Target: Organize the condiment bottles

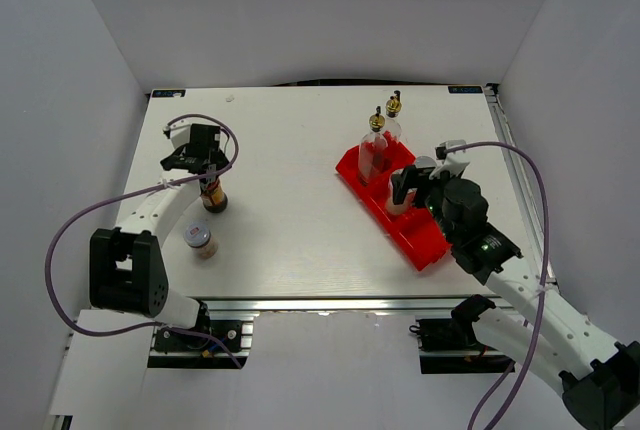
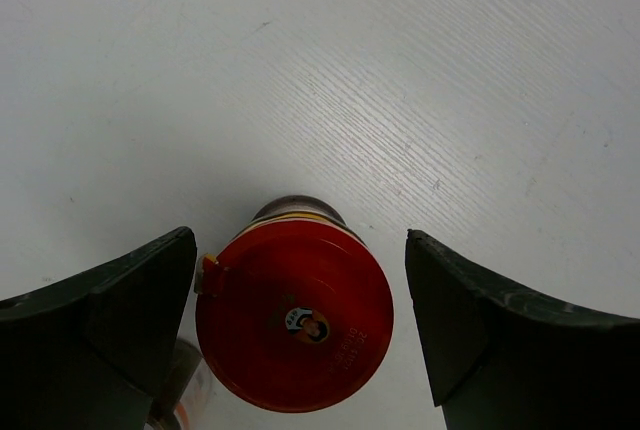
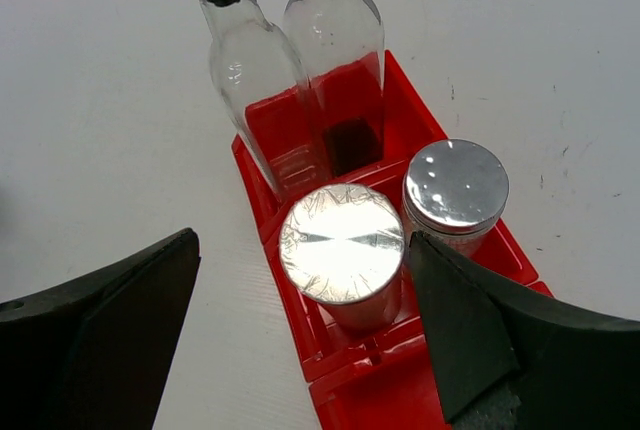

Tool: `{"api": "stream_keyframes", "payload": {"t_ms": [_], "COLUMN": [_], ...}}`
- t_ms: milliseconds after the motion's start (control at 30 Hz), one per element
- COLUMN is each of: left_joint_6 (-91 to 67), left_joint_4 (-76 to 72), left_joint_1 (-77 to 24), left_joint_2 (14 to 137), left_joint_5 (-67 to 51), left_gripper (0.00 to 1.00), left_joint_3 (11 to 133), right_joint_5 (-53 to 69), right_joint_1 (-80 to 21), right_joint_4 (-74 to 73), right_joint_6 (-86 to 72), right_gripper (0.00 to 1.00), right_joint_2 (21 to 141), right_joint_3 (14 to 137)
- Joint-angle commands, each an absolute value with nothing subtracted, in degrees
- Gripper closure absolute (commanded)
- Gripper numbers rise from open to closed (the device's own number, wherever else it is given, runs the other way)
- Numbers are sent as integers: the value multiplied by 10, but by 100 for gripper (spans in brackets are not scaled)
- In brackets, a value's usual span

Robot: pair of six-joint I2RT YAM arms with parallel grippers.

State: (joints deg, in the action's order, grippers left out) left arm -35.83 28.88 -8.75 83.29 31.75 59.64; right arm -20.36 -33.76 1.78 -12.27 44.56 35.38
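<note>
white walls are enclosing a white table (image 1: 300,200); both arms are working over it.

left side: left gripper (image 2: 300,250) is tilted above the red-lidded jar (image 2: 295,325). jaws are spread wide, one finger on each side of the lid, not touching it, gripping nothing. jar is standing upright on the table near the left edge. a third shaker (image 1: 201,239) is standing near it, toward the arm bases.

handling judgement: jar is looking like glass under a plastic lid, so likely stiff, fairly heavy for its size, smooth-sided and breakable if dropped. lid is appearing wider than the body, so closing just beneath the lid rim, or across the lid itself, is probably giving the surest hold. a flip tab is sticking out on one side of the lid and is best kept off the pads.

right side: red bin (image 3: 400,90) is holding four items. two glass bottles (image 3: 250,80) with gold pourers are standing together in the far compartment; one is showing dark residue at the bottom, the other is looking clear. two shakers (image 3: 343,245) with silver lids are sitting side by side in the next compartment, contents not readable from above. right gripper (image 3: 305,250) is hovering over them, jaws apart, holding nothing. right arm is partly hiding the bin's near end.
</note>
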Motion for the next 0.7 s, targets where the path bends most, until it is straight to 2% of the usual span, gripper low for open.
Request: {"api": "stream_keyframes", "payload": {"t_ms": [0,167,300,433,467,533,567,667], "left_joint_6": [-352,-349,-348,-346,-346,-345,-345,-347], "left_joint_4": [282,275,278,276,276,275,272,263], "left_joint_1": [-90,-90,-90,-90,-90,-91,-91,-98], "left_joint_2": [826,828,821,814,812,802,795,768], "left_joint_5": [313,271,277,265,261,246,239,209], "left_gripper": [7,32,47,68,83,97,100,100], "left_joint_3": [606,604,604,602,603,606,606,608], "right_joint_5": [-214,-206,-207,-191,-170,-109,-75,65], "right_joint_1": [-337,-337,-337,-337,-337,-337,-338,-339], "right_joint_4": [11,1,-19,-18,-17,-10,-10,-6], "right_joint_6": [-129,-122,-111,-89,-82,-59,-48,-19], "right_gripper": [11,11,11,11,11,11,11,11], "right_joint_2": [429,432,423,407,404,400,401,425], "right_joint_3": [374,385,398,422,428,444,450,468]}}
